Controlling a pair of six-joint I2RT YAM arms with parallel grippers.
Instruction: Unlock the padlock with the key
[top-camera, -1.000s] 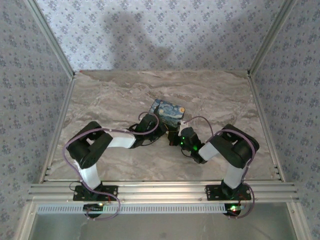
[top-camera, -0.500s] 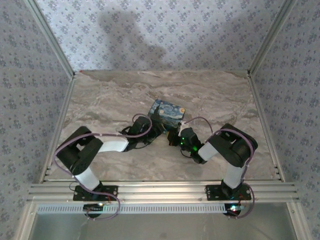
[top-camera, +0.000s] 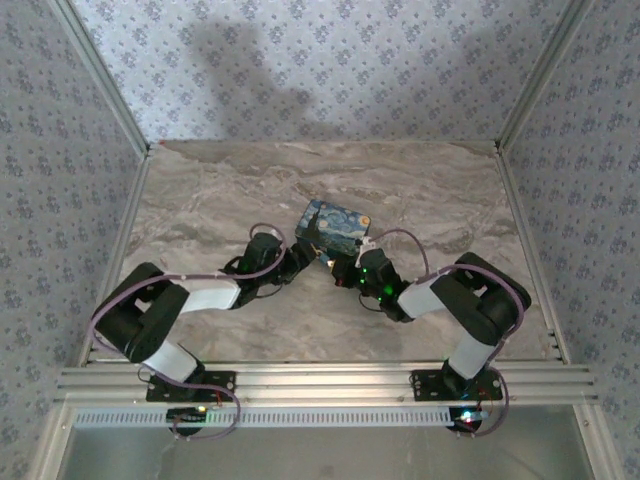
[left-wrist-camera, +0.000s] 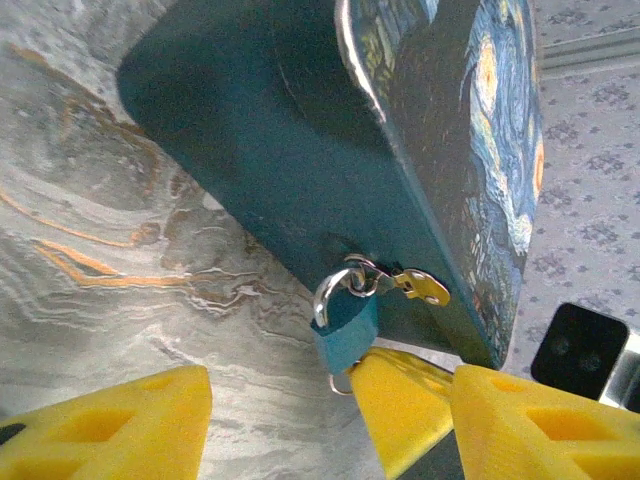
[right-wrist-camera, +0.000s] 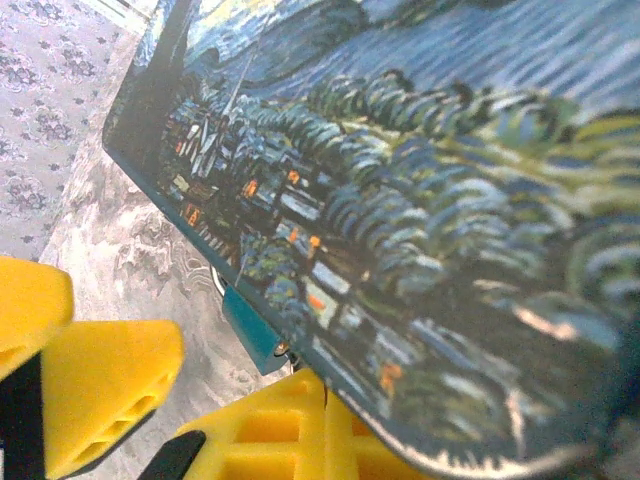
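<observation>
The small teal padlock (left-wrist-camera: 345, 325) hangs by its silver shackle from the brass hasp (left-wrist-camera: 420, 287) on the near side of the swirl-painted box (top-camera: 335, 222). My left gripper (left-wrist-camera: 330, 385) is open, with one yellow finger on each side below the lock and neither touching it. My right gripper (right-wrist-camera: 322, 385) is shut, and its tips press up against the padlock's (right-wrist-camera: 248, 318) underside. The key is almost wholly hidden between those tips. A thin wire ring (left-wrist-camera: 341, 386) shows at the lock's bottom. Both grippers meet at the box's front edge, the left gripper (top-camera: 308, 256) and the right gripper (top-camera: 338, 268).
The painted box (left-wrist-camera: 300, 150) stands on the marble tabletop (top-camera: 220, 200), with the lock hanging at its front. Patterned walls and aluminium rails (top-camera: 520, 110) enclose the table on three sides. Purple cables loop over both arms.
My left arm has drawn back leftward and up, taking its gripper away from the lock. The right gripper has stayed almost in place.
</observation>
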